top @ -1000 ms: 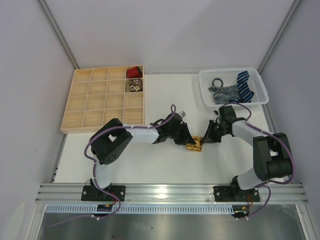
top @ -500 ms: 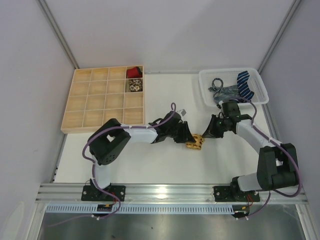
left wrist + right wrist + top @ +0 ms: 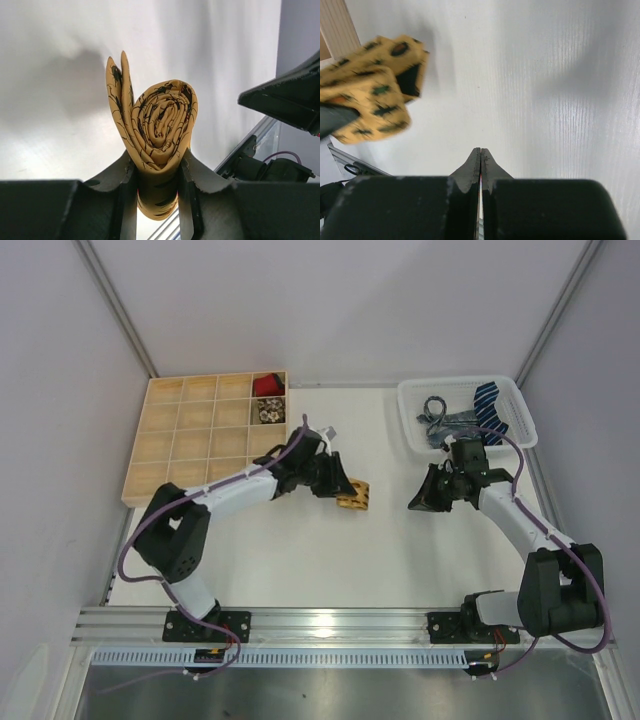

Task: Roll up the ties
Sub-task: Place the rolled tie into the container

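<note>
White desk, mid-field: my left gripper is clamped on the rolled mustard tie, roll axis along my fingers, wooden tray at its 10 o'clock, left arm nearer; right gripper pinched together, empty, at its 3 o'clock.

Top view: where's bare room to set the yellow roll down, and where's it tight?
Free: every cell of the wooden organizer except the top two in its right column, holding the red roll and pale roll. Bare table between organizer and basket, and between the yellow roll and right gripper. Crowded: basket, heaped with ties.
</note>
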Robot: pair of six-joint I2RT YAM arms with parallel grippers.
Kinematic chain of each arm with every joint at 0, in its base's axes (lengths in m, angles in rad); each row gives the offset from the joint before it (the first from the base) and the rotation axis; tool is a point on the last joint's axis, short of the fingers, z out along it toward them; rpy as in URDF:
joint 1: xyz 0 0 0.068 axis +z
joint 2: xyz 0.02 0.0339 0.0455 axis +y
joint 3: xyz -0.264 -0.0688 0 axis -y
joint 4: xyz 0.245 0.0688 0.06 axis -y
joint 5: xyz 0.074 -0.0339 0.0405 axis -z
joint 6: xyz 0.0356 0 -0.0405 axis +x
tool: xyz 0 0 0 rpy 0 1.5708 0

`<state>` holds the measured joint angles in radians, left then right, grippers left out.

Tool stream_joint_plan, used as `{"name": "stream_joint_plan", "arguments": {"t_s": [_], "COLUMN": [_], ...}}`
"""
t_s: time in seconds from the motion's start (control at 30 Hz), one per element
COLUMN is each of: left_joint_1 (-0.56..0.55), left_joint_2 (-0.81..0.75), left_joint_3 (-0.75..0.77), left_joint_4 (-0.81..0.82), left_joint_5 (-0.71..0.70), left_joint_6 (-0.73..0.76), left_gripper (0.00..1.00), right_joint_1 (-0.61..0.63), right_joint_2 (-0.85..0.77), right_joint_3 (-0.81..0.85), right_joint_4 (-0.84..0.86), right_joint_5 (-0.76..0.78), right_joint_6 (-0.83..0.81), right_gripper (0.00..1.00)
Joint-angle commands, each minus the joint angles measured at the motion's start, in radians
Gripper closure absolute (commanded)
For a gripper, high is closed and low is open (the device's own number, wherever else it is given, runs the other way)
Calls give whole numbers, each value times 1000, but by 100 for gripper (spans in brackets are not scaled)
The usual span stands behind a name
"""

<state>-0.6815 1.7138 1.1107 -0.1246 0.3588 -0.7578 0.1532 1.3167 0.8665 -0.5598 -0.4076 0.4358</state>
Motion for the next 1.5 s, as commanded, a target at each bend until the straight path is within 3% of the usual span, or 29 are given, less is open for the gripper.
{"name": "stream_joint_plan", "arguments": {"t_s": [0.0,0.2,0.4,0.73,1.47], "left_joint_1": [120,325,483,517,563], "left_joint_2": [-66,-82,36,43,188], "left_joint_3": [89,207,397,348,386], "left_joint_4": [-234,-458,-636,-612,-696], "left_joint_5": [71,121,229,276,-13], "left_joint_6": [141,320,422,414,488], "left_gripper": [100,100,99,100,99], "right_joint_1": [2,17,34,34,25], "right_joint_2": [-10,-8,-8,-7,-33], "right_joint_3": [32,31,28,23,6], "right_joint_4": [1,12,14,14,21], "right_joint_5": [-10,-16,-16,-17,-31], "right_joint_6": [9,14,15,-3,-6], "right_gripper": [100,100,100,100,100]}}
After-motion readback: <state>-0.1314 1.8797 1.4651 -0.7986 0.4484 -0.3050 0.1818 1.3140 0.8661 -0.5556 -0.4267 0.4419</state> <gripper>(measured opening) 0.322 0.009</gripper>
